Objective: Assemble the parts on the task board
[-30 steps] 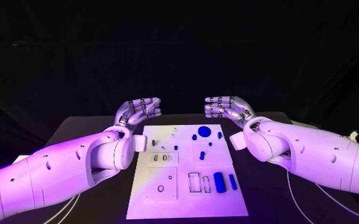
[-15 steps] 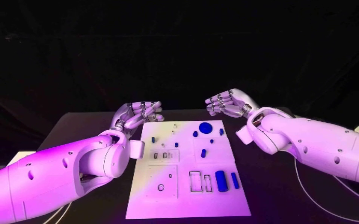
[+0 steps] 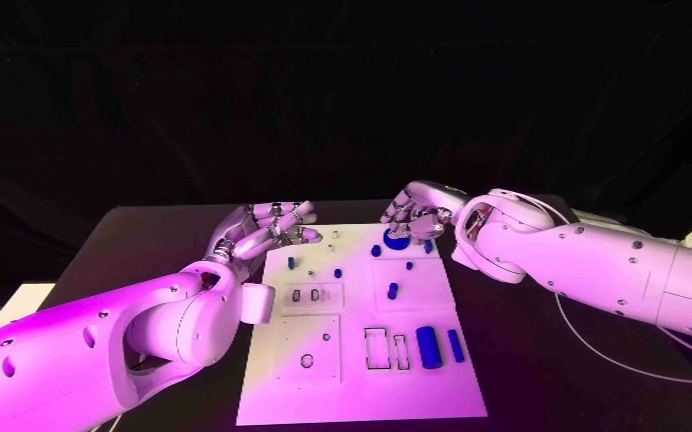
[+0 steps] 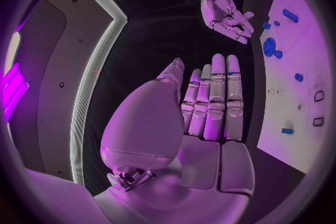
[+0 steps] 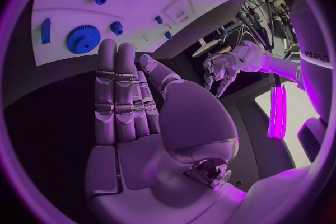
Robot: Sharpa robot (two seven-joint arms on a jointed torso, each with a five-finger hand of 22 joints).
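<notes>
Right hand (image 3: 418, 220) lowered since the earlier frames, now over the far edge of the white board (image 3: 361, 392), by the blue gear (image 3: 395, 237), empty, fingers extended, probably to reach it. Left hand (image 3: 264, 226) open beside the board's far left corner, holding nothing.

A black desk (image 3: 159, 242) carries everything here, its dark top showing bare along both sides and at the far edge. Behind it, plain darkness. Thin pale cables (image 3: 606, 352) trail across the desk on the near right side. Another pale cable lies at the near left corner, barely visible.
</notes>
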